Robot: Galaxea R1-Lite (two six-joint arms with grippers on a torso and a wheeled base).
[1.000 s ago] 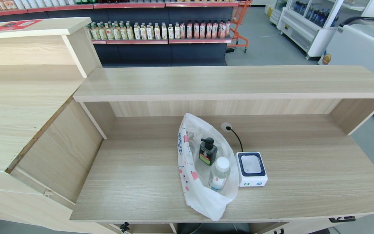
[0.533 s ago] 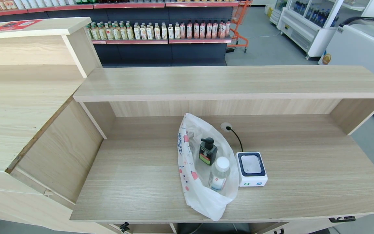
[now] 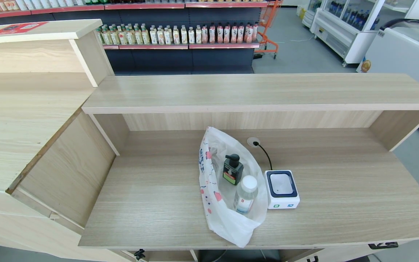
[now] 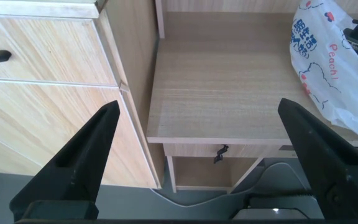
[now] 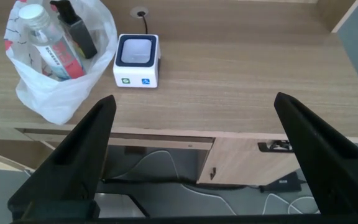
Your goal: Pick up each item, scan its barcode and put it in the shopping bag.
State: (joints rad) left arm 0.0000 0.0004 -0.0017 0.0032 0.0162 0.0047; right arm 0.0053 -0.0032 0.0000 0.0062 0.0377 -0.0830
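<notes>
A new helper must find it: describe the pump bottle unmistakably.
On the wooden counter lies a white shopping bag beside the scanner. Of the two bottles inside, the pump bottle is the dark one with a black pump head, not the clear white-capped bottle.

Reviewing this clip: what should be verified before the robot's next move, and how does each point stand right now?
1. Is the pump bottle inside the shopping bag? ok.
2. Is the clear bottle inside the bag? ok.
3. Does the scanner sit flat beside the bag, with its cable attached? ok.
4. Is the left hand open and holding nothing? ok.
5. Is the right hand open and holding nothing? ok.
6. Were both barcodes scanned? cannot tell.
</notes>
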